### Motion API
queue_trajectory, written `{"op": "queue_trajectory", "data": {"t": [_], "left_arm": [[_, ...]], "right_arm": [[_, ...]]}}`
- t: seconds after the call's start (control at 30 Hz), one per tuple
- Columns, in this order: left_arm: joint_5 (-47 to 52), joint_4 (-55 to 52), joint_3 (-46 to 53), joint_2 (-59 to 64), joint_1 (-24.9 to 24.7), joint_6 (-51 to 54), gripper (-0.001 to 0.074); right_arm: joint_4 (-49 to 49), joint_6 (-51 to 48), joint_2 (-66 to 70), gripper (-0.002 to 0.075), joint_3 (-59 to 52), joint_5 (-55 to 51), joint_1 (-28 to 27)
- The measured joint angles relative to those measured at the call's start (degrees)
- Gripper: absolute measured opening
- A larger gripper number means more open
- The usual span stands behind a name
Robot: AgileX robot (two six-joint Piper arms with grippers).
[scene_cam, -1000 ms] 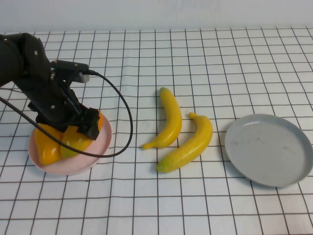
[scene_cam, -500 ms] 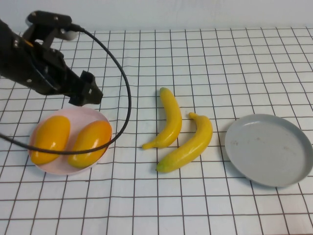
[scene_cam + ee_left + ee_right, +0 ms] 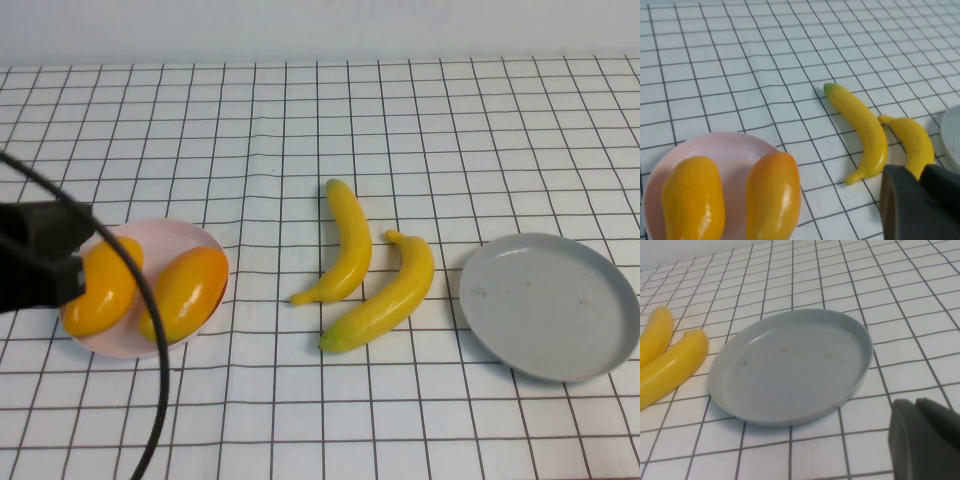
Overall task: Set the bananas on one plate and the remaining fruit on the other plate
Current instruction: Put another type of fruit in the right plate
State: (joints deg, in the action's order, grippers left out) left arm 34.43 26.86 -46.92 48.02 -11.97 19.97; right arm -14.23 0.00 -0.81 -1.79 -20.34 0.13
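A blurred matte black arm (image 3: 35,265) is showing at the high view's left edge, trailing a black cable (image 3: 150,340) downward.

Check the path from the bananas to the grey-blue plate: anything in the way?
Nothing visible. The bananas lie beside the grey-blue plate with only bare cloth between. Left gripper hovers near the pink plate; right gripper, shut, sits beside the grey-blue plate.

I see glossy smooth plastic bananas (image 3: 375,270), shiny mango-like fruits (image 3: 185,293), matt grey-blue plate (image 3: 551,305), matt pink plate (image 3: 190,235), and a slightly wrinkled gridded cloth (image 3: 400,130) underneath.
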Motion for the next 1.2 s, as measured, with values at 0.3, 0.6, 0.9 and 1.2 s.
{"op": "queue_trajectory", "data": {"t": [0.3,0.6,0.9,1.2], "left_arm": [[-3.40,-4.25,7.65,-9.57,0.00,-3.02,0.0002],[-9.57,-6.79,14.78,-15.22,0.00,-3.05,0.0000],[-26.37,-20.82,35.16,-36.53,0.27,-8.29,0.0000],[-23.98,-29.92,46.09,-48.51,9.16,-22.84,0.0000]], "right_arm": [[0.00,0.00,0.00,-0.0016,0.00,0.00,0.00],[0.00,0.00,0.00,-0.0016,0.00,0.00,0.00],[-0.13,0.00,0.00,-0.0016,0.00,0.00,0.00],[-0.13,0.00,0.00,-0.0016,0.00,0.00,0.00]]}}
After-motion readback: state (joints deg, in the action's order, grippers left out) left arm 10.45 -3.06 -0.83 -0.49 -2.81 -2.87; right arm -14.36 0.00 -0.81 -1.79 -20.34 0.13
